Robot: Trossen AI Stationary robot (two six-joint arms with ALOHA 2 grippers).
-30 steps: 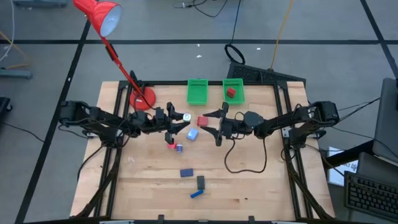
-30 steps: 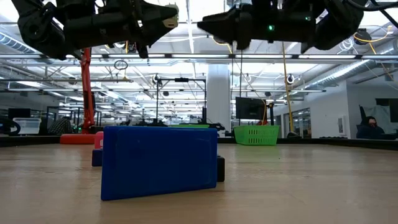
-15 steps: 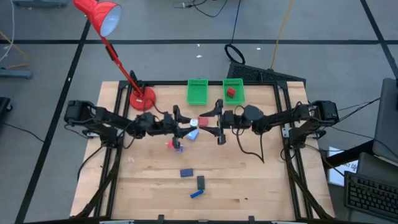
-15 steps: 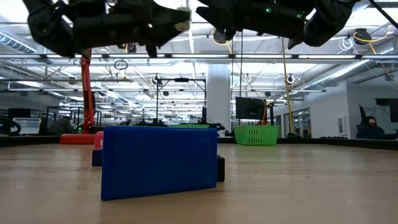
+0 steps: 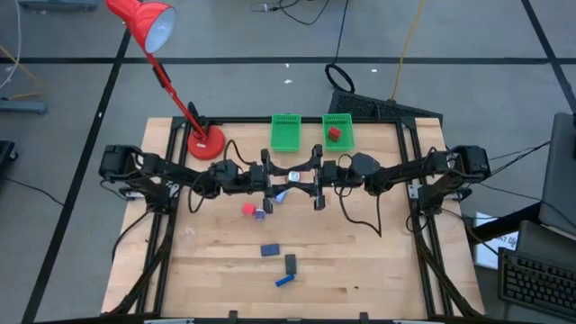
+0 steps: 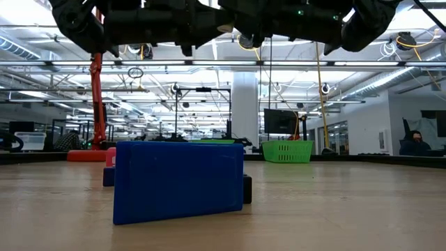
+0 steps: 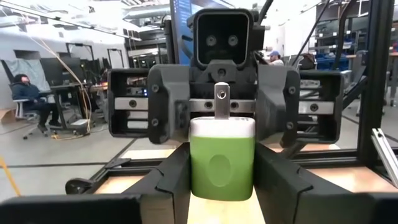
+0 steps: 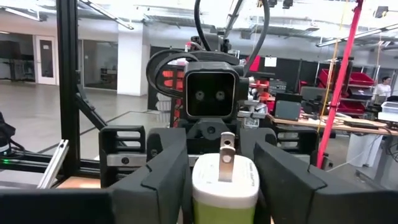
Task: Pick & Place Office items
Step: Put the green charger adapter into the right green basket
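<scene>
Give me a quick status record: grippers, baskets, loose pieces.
left gripper: mid-table, raised, shut on green-and-white plug
right gripper: facing the left one, around the same plug
right green basket: one red block
left green basket: no item seen
loose on table, near side: dark blue oblong, black oblong, blue piece

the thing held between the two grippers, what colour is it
White on top, green below, with a metal prong; it shows best in the left wrist view.
</scene>
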